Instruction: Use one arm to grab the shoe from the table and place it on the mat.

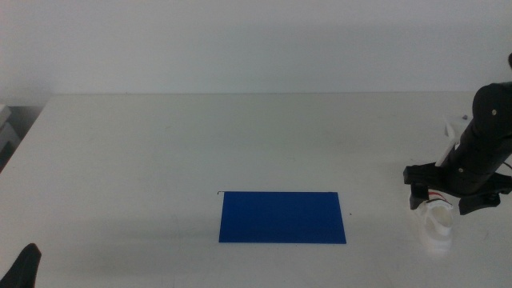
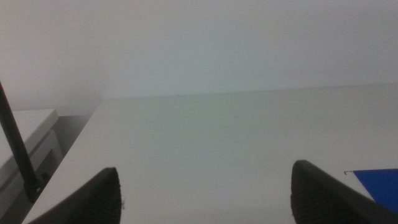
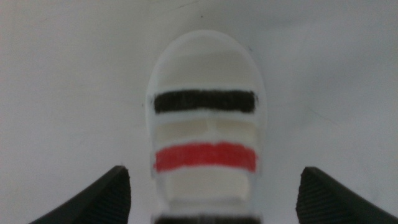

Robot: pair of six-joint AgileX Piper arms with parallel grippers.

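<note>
The white shoe (image 1: pixel 438 226) with black and red straps lies on the table (image 1: pixel 240 144) at the right, to the right of the deep-blue mat (image 1: pixel 282 217). My right gripper (image 1: pixel 448 202) hangs directly over the shoe, jaws open and apart on either side of it. In the right wrist view the shoe (image 3: pixel 205 137) fills the space between the two open jaws of my right gripper (image 3: pixel 214 199). My left gripper (image 2: pixel 205 193) is open and empty at the table's near left corner; it shows in the middle view (image 1: pixel 24 268) at the bottom edge.
A corner of the mat (image 2: pixel 379 186) shows in the left wrist view. A white cabinet (image 2: pixel 28 143) stands beyond the table's left edge. The right arm's grey and black links (image 1: pixel 480 128) rise over the table's right side.
</note>
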